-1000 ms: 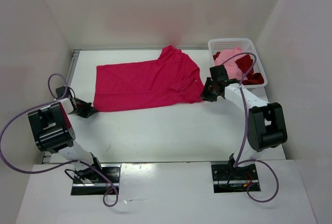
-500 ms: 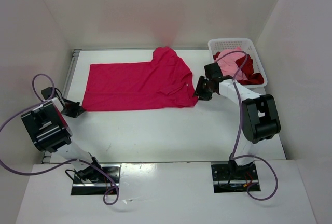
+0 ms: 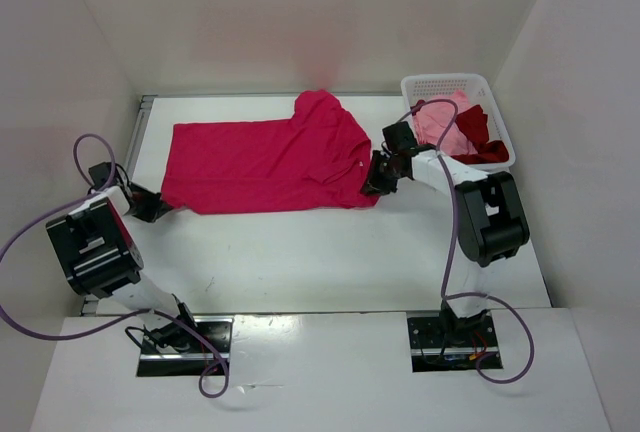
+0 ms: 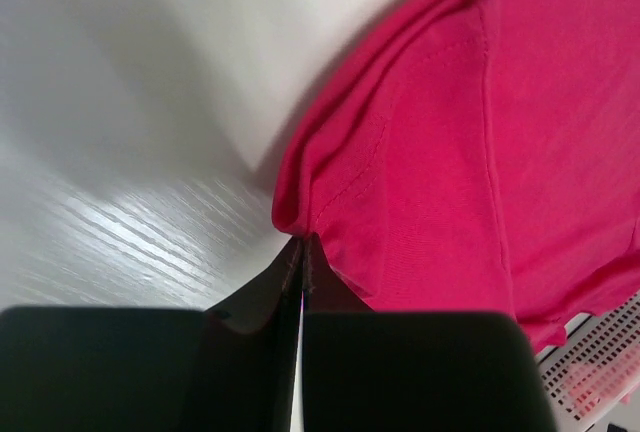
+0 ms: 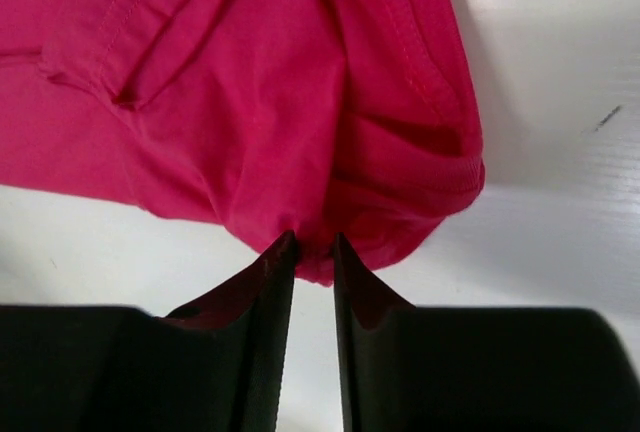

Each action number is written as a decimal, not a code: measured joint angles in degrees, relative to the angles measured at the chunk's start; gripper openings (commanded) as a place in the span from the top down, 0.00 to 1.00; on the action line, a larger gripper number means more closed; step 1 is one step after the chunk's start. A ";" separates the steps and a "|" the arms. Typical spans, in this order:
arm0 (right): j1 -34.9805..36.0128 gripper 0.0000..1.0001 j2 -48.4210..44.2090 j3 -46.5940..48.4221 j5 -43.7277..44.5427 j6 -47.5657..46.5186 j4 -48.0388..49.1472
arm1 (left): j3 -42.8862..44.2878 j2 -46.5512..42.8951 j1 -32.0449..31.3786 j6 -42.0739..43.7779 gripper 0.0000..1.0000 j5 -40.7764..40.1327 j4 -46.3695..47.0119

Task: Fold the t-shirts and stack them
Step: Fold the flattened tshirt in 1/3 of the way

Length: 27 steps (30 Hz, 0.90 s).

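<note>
Left gripper (image 3: 152, 208) was seen low at the left edge of the table (image 3: 300, 252), its jaws pressed together on the near left hem corner of the crimson shirt (image 3: 270, 162). In the left wrist view the black fingers (image 4: 262, 300) were shown meeting at their tips, with a small peak of cloth nipped between them. The crimson shirt was laid flat across the far half of the table, hem to the left and collar end to the right, with one sleeve pointed toward the back wall. At the shirt's near right corner the right gripper (image 3: 374, 185) was set, still closing on a bunched fold of the same shirt. In the right wrist view a narrow gap was seen between the fingers (image 5: 250, 332), and that gap was filled by gathered cloth. Further right, the white basket (image 3: 445, 84) was placed in the far right corner. Inside it the pale pink shirt (image 3: 440, 127) was crumpled on the left and the dark red shirt (image 3: 475, 132) was heaped on the right
</note>
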 measured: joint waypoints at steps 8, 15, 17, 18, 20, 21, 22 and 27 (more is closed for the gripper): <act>0.00 1.00 4.24 5.42 1.51 -0.48 -0.04 | 0.00 -0.39 -0.68 0.33 1.00 -0.22 -0.11; 0.00 1.00 4.52 7.85 7.43 -0.33 -1.31 | 0.00 -0.46 -0.68 0.35 1.00 -1.38 -0.48; 0.00 1.00 5.05 8.68 9.33 -0.33 -1.29 | 0.00 -0.46 -0.68 0.35 1.00 -2.10 -0.57; 0.00 1.00 5.22 8.68 10.01 -0.20 -1.31 | 0.00 -0.44 -0.68 0.35 1.00 -2.34 -0.61; 0.00 1.00 5.75 8.63 11.17 0.17 -1.44 | 0.02 -0.31 -0.66 0.35 1.00 -2.71 -0.68; -0.02 1.00 6.12 8.61 11.67 0.50 -1.40 | 0.02 -0.20 -0.63 0.35 0.98 -2.86 -0.74; -0.02 1.00 6.58 8.57 12.00 0.72 -1.40 | 0.02 -0.13 -0.59 0.33 0.91 -2.99 -0.87; -0.02 0.84 8.11 7.98 13.25 1.62 -1.40 | 0.02 -0.11 0.07 0.35 0.69 -3.08 -1.55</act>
